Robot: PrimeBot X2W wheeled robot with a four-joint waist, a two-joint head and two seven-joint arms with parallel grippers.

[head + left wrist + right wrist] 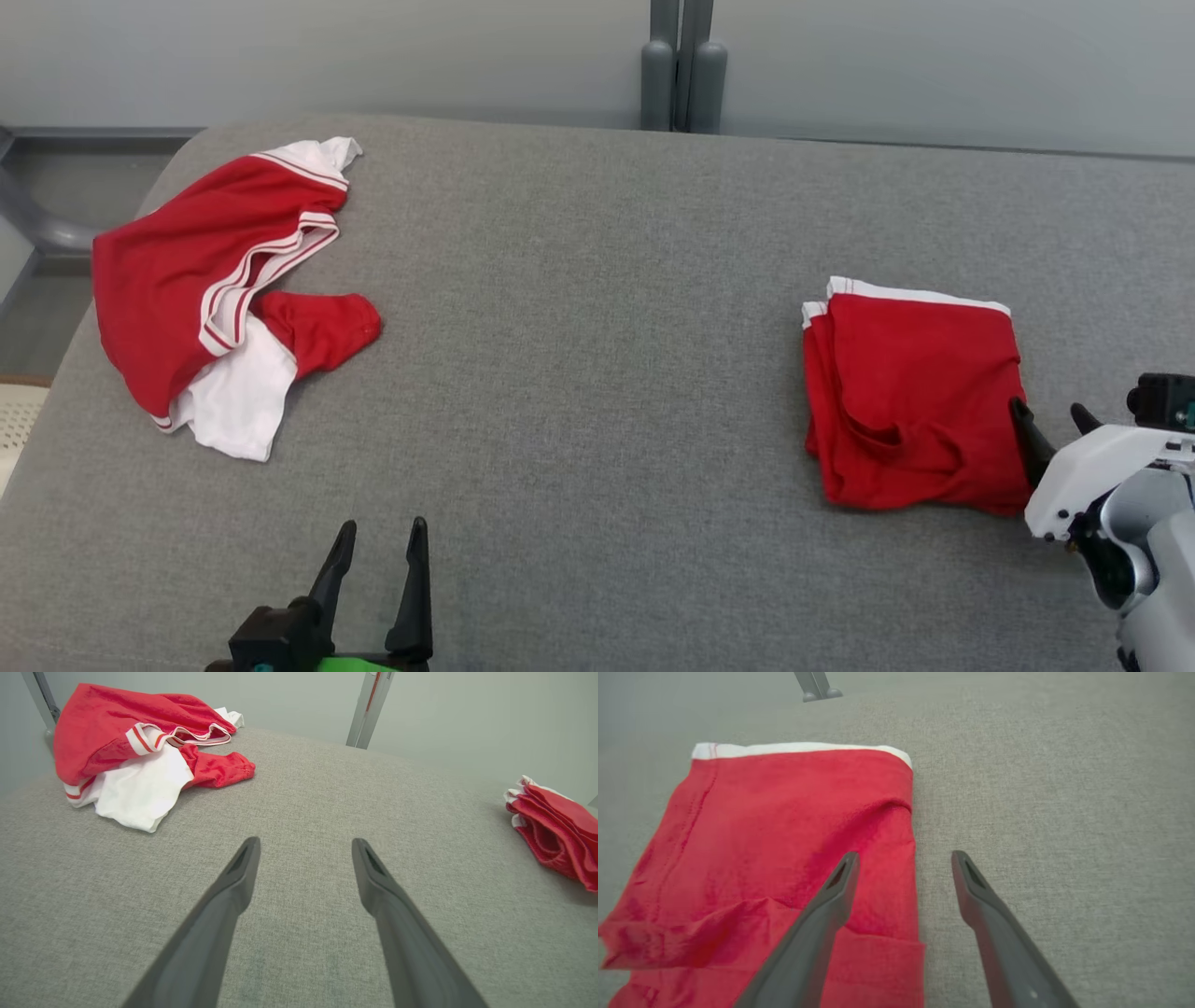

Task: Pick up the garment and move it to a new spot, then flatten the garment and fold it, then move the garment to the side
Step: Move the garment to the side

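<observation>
A folded red garment [910, 401] with a white edge lies flat on the right side of the grey table [597, 308]. My right gripper [1050, 415] hovers open over its right edge, one finger above the cloth and one above bare table [1045, 812]. In the right wrist view the folded garment [784, 849] lies under the gripper [903, 858]. A crumpled red and white garment [224, 289] lies at the table's far left. My left gripper [378, 537] is open near the front edge, empty, over bare table; its wrist view shows the gripper [306, 844] with the crumpled garment [135, 751] ahead left.
A grey post [681, 65] stands behind the table's far edge against a pale wall. The table's rounded left corner drops to the floor [37, 308]. Grey cloth surface stretches between the two garments.
</observation>
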